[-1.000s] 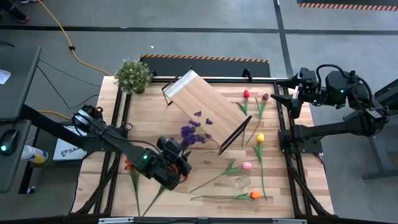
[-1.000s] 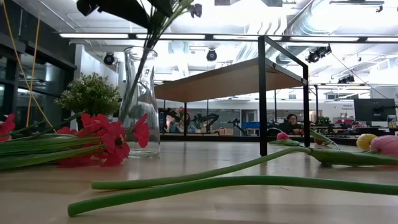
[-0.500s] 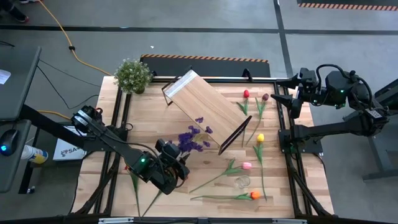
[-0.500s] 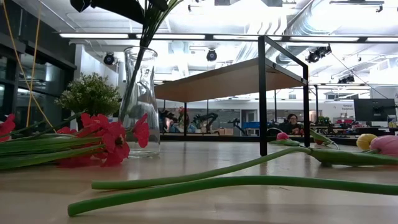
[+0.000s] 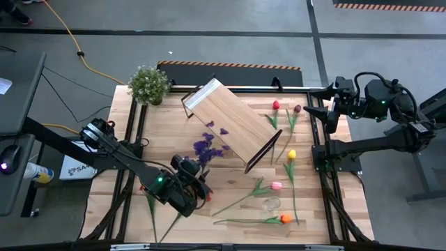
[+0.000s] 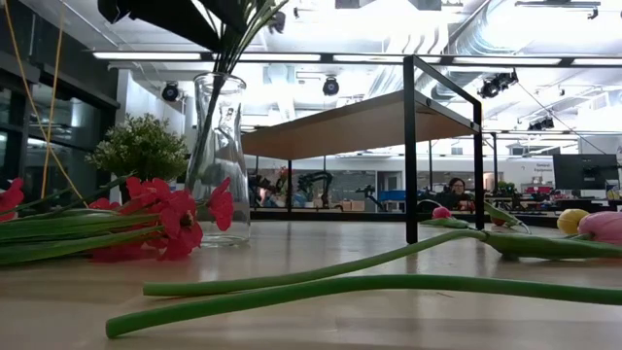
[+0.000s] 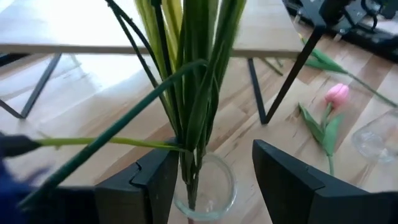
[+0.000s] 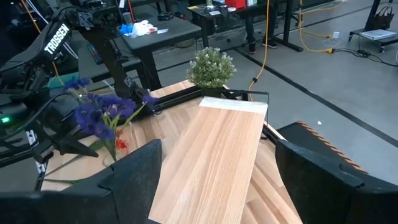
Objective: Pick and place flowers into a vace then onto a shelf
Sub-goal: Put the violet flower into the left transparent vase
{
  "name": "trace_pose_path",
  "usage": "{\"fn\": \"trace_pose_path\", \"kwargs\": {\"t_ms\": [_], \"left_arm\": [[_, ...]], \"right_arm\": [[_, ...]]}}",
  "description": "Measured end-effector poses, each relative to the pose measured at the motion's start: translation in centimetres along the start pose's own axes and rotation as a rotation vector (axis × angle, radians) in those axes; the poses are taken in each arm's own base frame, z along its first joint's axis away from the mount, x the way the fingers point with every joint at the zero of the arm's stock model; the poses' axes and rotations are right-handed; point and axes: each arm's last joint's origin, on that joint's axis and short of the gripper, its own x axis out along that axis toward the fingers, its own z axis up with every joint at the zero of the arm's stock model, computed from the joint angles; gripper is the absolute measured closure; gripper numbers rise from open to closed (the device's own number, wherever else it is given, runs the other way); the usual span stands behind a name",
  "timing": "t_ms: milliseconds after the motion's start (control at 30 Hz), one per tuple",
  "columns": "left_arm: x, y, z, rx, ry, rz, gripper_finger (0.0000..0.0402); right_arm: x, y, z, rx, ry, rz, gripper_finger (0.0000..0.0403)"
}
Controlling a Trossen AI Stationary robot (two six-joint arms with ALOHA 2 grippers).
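A light plank tabletop (image 5: 160, 139) under bright ceiling lights carries a slanted light-wood shelf with black legs (image 5: 230, 122), with loose tulips (image 5: 277, 186) lying toward 4 o'clock. Since the earlier frame the purple sprig bunch (image 5: 203, 148) has been swung toward 10 o'clock, its green stems (image 7: 196, 106) loose between the parted left fingers (image 7: 211, 180) and standing in the clear glass vase (image 6: 219, 160) at 7 o'clock. The right fingers (image 8: 217, 180) are spread, holding nothing, off the 3 o'clock edge.

1. The shelf (image 8: 214, 158) lay in the middle.
2. A potted plant (image 8: 211, 68) stood at its far end.
3. Purple flowers (image 8: 99, 112) stood beside it, near the other arm (image 8: 37, 118).
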Motion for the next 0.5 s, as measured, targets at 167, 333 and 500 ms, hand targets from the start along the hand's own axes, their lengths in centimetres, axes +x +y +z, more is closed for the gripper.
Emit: {"fn": "trace_pose_path", "kwargs": {"t_ms": [167,333,500], "left_arm": [[0.0,0.03,-0.15,0.006,0.042,-0.008,0.0163],[-0.01,-0.01,-0.29,0.006,0.091,-0.024,0.0163],[-0.03,-0.05,-0.39,-0.005,0.125,-0.034,0.0163]], "right_arm": [[0.01,0.0,0.0,-0.003,0.0,0.0,0.01],[0.0,0.0,0.0,-0.003,0.0,0.0,0.01],[0.01,0.0,0.0,-0.003,0.0,0.0,0.01]]}}
